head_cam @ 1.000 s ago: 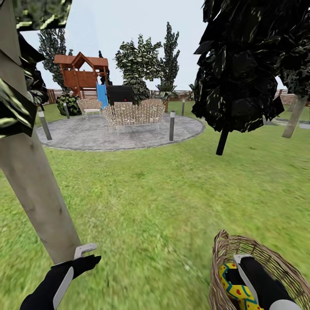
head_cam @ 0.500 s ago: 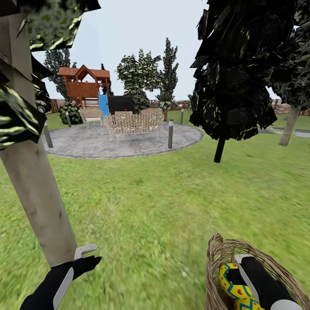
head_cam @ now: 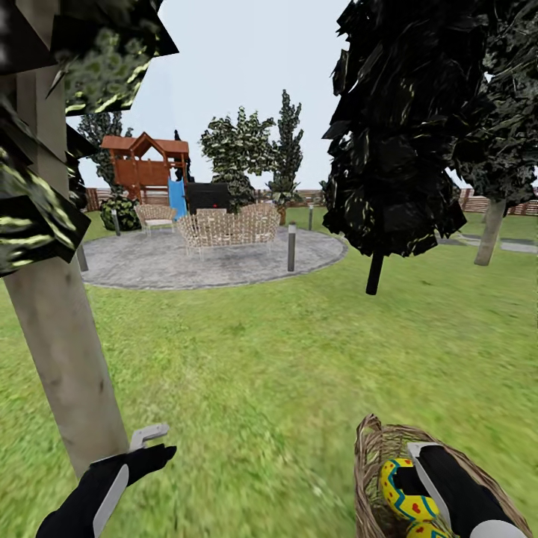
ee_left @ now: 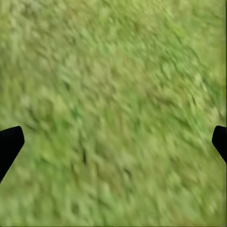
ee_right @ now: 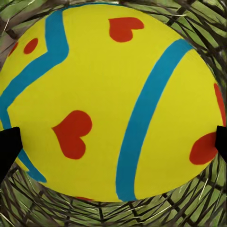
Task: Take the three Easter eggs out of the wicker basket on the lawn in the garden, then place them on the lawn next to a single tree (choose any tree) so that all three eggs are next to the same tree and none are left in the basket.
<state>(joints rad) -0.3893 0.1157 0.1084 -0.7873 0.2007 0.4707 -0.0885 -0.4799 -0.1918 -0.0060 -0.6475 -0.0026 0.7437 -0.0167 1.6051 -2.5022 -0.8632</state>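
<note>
The wicker basket (head_cam: 371, 448) stands on the lawn (head_cam: 261, 359) at the lower right of the head view. One yellow Easter egg (head_cam: 398, 489) with blue zigzags lies in it, and the top of a second (head_cam: 423, 531) shows below it. My right gripper (head_cam: 418, 478) reaches down into the basket. In the right wrist view the right gripper (ee_right: 113, 142) holds an Easter egg (ee_right: 104, 85) between its fingertips over the basket weave (ee_right: 198, 203). My left gripper (head_cam: 153, 443) hangs open beside the pale tree trunk (head_cam: 63, 366), over bare grass (ee_left: 113, 94).
A thin-trunked, near-black-leaved tree (head_cam: 373, 273) stands ahead on the right. Farther off are a grey round patio (head_cam: 209, 258) with woven chairs (head_cam: 224, 228) and bollards (head_cam: 291, 246), a wooden playset (head_cam: 146, 164) and a fence. Open grass lies between trunk and basket.
The whole picture has slid downward, so the camera has moved. Both grippers hold the same places in the view, the right one still in the basket.
</note>
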